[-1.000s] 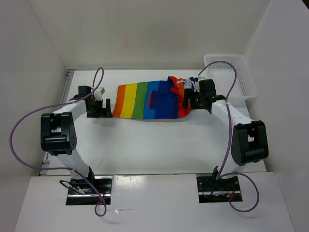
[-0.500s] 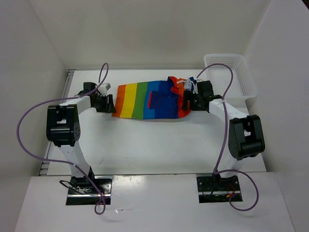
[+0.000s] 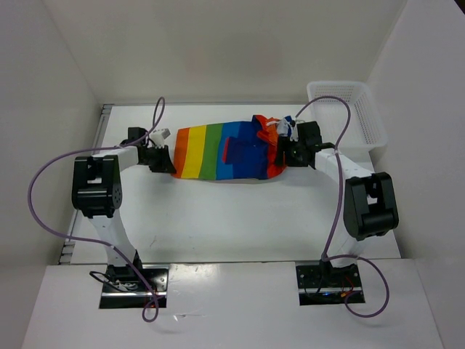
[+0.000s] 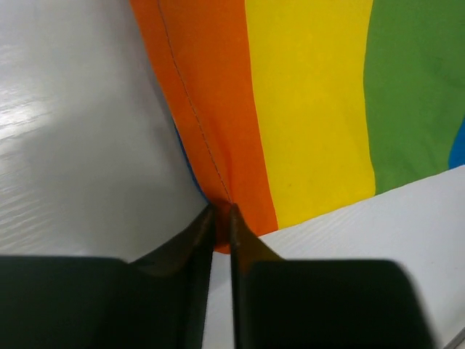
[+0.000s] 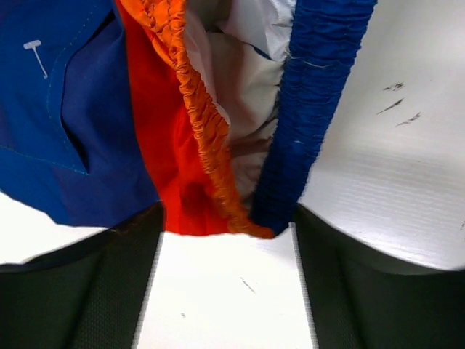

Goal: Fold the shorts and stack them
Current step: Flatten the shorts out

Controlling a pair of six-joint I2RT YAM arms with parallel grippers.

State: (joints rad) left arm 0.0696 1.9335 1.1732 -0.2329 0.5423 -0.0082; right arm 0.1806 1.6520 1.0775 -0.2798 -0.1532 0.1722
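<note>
The shorts (image 3: 211, 150) lie flat across the back of the table, with orange, yellow, green and blue stripes running left to right. A blue pocket (image 3: 243, 154) sits near the bunched waistband at the right end. My left gripper (image 3: 166, 158) is at the shorts' left edge. In the left wrist view its fingers (image 4: 221, 214) are pinched onto the orange hem (image 4: 211, 131). My right gripper (image 3: 282, 156) stands open at the waistband end. In the right wrist view the orange and blue elastic corner (image 5: 247, 218) lies between its spread fingers (image 5: 225, 229).
A white mesh basket (image 3: 356, 109) stands at the back right corner, just beyond the right arm. White walls close in the table on the left, back and right. Purple cables loop off both arms.
The left gripper has moved right to the shorts' left edge and closed onto the orange hem. The right gripper has shifted slightly at the waistband and stays open.
</note>
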